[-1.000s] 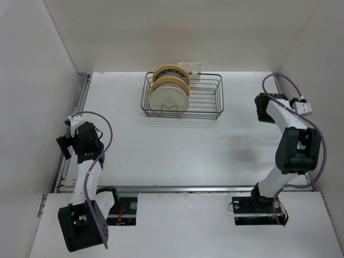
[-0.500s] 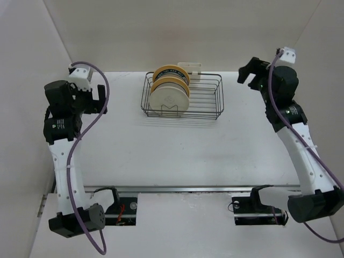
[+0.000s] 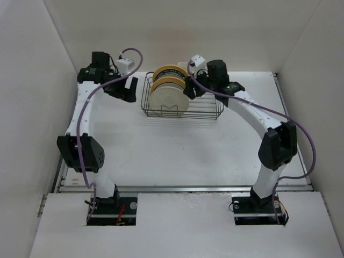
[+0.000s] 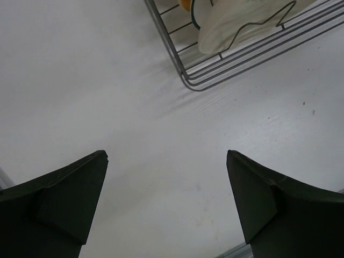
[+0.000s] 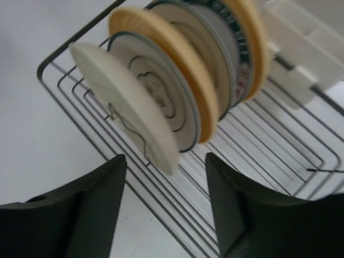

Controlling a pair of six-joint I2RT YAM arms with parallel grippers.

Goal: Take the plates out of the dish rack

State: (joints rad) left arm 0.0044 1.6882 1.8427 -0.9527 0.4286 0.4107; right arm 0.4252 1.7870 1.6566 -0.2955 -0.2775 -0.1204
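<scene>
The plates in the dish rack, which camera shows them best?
Right wrist: the plates stand side-on and close, rims separable. Top external shows them small and overlapped; left wrist catches only part of the dish rack and cream plate.

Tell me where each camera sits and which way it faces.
Top external: above, behind the bases, looking down on table, dish rack, left arm, right arm.
Left wrist: on left arm, facing down past left gripper at dish rack corner.
Right wrist: on right arm, facing plates through open right gripper.
Shared: all show dish rack and cream plate.
</scene>
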